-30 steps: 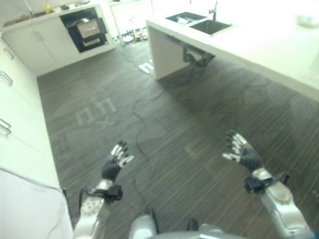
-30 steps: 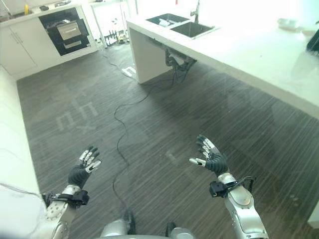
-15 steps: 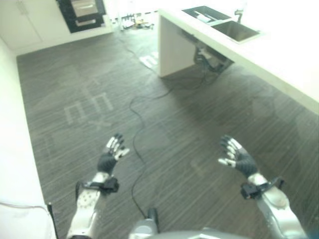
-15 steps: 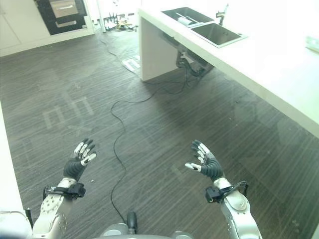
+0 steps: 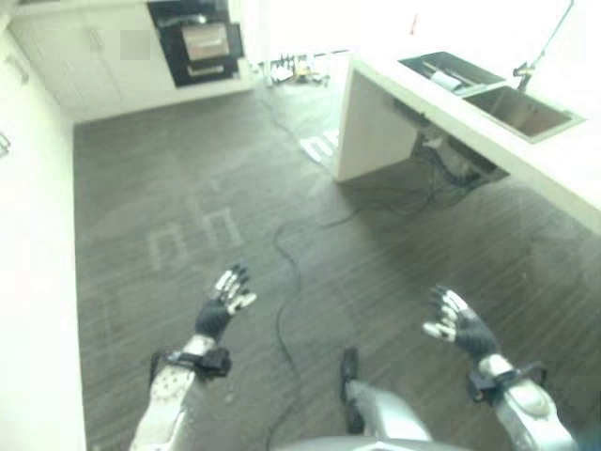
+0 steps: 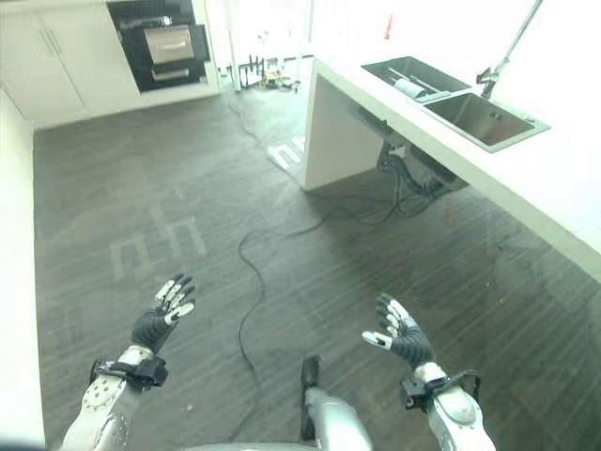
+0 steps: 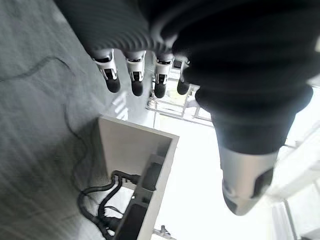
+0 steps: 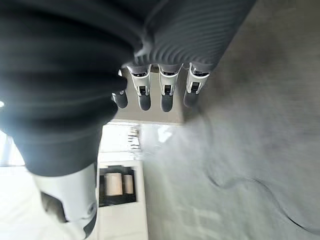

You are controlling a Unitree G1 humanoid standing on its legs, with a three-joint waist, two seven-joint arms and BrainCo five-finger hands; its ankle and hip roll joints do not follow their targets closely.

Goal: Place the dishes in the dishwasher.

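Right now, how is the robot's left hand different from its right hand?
The left hand is raised farther forward over the dark floor than the right hand. The left hand is nearer the white cabinets; the right hand is nearer the counter with the sink. Both are open, fingers straight, and hold nothing.

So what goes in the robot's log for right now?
left hand: open, empty | right hand: open, empty | sink: far ahead right | dishes: none held
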